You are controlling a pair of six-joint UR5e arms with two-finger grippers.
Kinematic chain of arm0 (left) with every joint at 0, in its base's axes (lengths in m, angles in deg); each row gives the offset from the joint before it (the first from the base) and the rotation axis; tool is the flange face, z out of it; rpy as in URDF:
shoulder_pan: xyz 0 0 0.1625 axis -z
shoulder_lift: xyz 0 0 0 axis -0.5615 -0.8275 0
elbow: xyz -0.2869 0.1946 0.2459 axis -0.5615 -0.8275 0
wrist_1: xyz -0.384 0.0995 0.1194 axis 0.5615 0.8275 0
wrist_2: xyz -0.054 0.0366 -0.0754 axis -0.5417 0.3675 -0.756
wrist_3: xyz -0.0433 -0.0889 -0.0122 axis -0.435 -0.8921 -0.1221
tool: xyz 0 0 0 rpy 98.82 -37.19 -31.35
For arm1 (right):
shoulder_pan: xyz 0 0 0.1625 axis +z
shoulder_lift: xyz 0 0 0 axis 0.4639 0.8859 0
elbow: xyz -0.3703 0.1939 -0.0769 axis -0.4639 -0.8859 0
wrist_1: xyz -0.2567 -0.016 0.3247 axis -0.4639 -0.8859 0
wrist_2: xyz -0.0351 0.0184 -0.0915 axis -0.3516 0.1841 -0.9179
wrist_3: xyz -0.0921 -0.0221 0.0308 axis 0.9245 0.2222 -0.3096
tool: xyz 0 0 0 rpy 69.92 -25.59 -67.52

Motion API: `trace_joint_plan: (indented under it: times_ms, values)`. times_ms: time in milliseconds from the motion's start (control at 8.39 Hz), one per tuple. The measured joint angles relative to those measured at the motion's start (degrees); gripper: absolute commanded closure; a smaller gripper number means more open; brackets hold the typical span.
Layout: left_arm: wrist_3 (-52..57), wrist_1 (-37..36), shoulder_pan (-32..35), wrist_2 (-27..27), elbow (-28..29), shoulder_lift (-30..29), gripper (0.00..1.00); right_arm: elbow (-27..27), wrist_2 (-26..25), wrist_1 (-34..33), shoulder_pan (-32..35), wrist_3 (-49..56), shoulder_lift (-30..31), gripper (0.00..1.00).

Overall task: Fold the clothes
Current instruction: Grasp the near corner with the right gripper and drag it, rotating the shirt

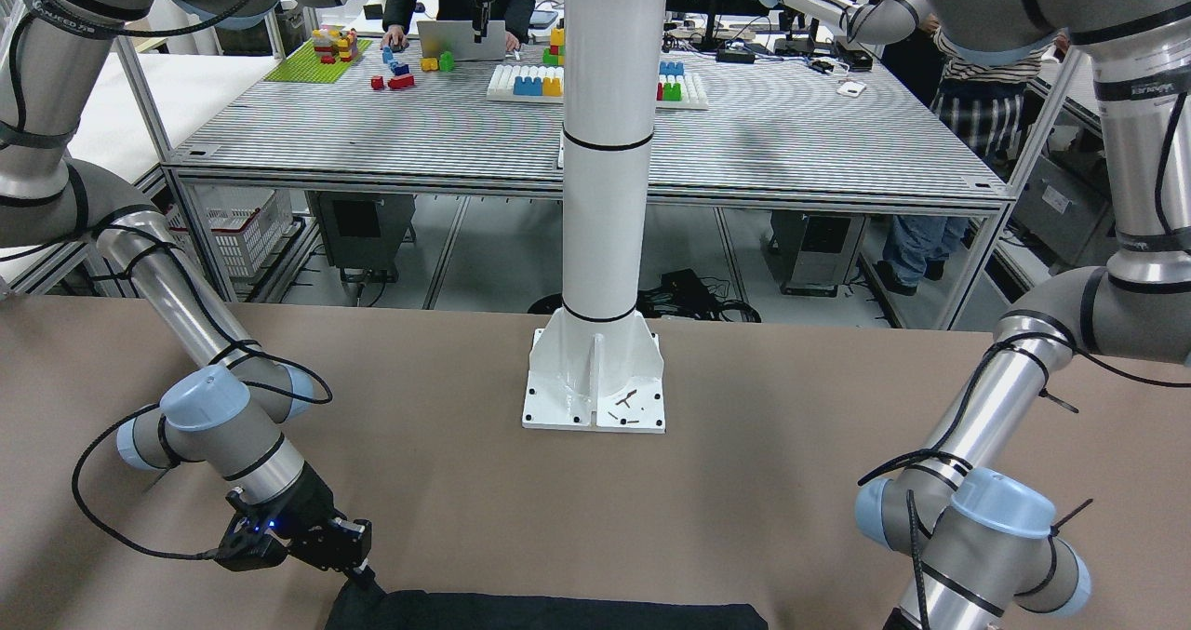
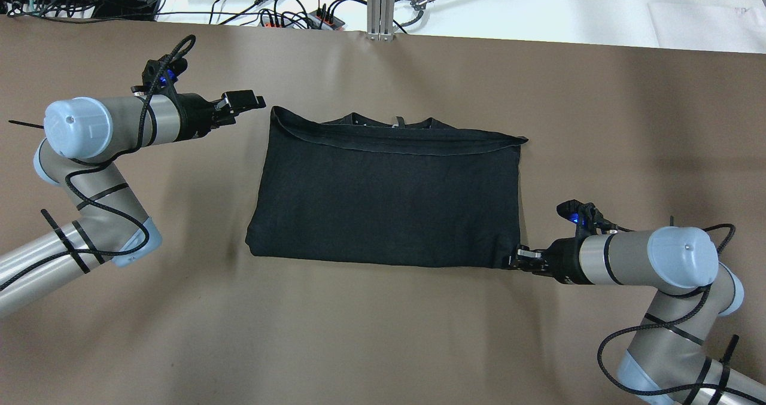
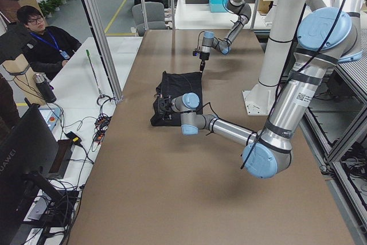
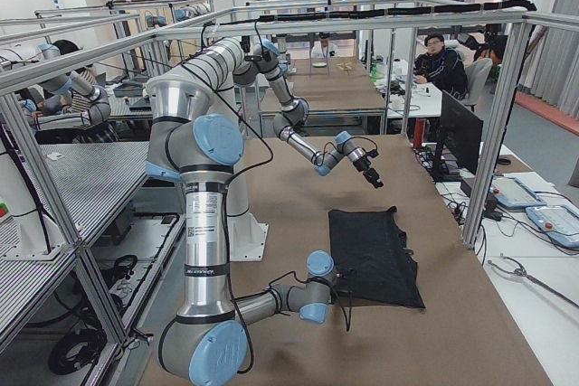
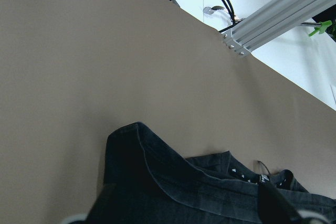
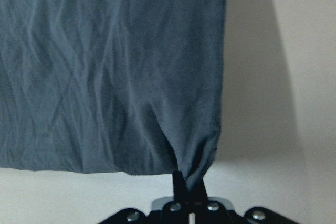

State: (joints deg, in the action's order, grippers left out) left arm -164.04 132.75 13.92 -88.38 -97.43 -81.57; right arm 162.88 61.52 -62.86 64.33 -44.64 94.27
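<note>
The clothes (image 2: 383,195) are one black garment lying flat as a wide folded rectangle on the brown table (image 2: 383,333), collar and a small white mark at the far edge. My right gripper (image 2: 516,258) is shut on its near right corner; the right wrist view shows the fabric (image 6: 105,66) pinched and puckered between the closed fingertips (image 6: 181,182). The same gripper (image 1: 358,569) meets the garment's corner (image 1: 558,611) in the front-facing view. My left gripper (image 2: 258,101) is open, just left of the far left corner, not touching. Its spread fingertips (image 5: 275,203) frame that corner (image 5: 136,145).
The white post's base (image 1: 595,379) is bolted to the table behind the garment. Cables and power strips (image 2: 287,10) and an aluminium upright (image 2: 381,4) line the far edge. A seated person (image 3: 40,32) and a monitor (image 3: 23,164) are beyond that edge.
</note>
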Motion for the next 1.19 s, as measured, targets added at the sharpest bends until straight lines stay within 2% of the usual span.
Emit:
trace_joint_plan:
  times_ms: [238,477,715,834,953,1073,1192]
  values:
    - [0.00,0.00,0.05,0.05,0.00,-0.10,0.06,5.82,0.74,-3.59,-1.64,-0.36,0.21,1.00]
    - [0.00,0.00,0.05,0.06,0.00,-0.34,0.06,11.28,0.50,-6.50,-7.16,-2.54,0.14,1.00]
    - [0.00,-0.03,0.06,0.07,0.09,-0.67,0.06,14.62,-1.74,-7.21,-14.41,-4.50,-0.19,1.00]
    - [0.00,-0.03,0.08,0.07,0.17,-0.72,0.06,15.83,-4.27,-7.29,-18.14,-5.21,-0.38,0.96]
    - [0.00,-0.01,0.08,0.03,0.22,-0.73,0.06,16.76,-7.57,-7.33,-21.77,-5.76,-0.57,0.24]
    - [0.00,0.00,0.08,0.01,0.24,-0.73,0.06,17.32,-10.65,-7.39,-24.92,-6.14,-0.99,0.06]
    - [0.00,0.00,0.09,-0.01,0.31,-0.71,0.06,17.52,-12.65,-7.60,-26.71,-6.37,-1.69,0.06]
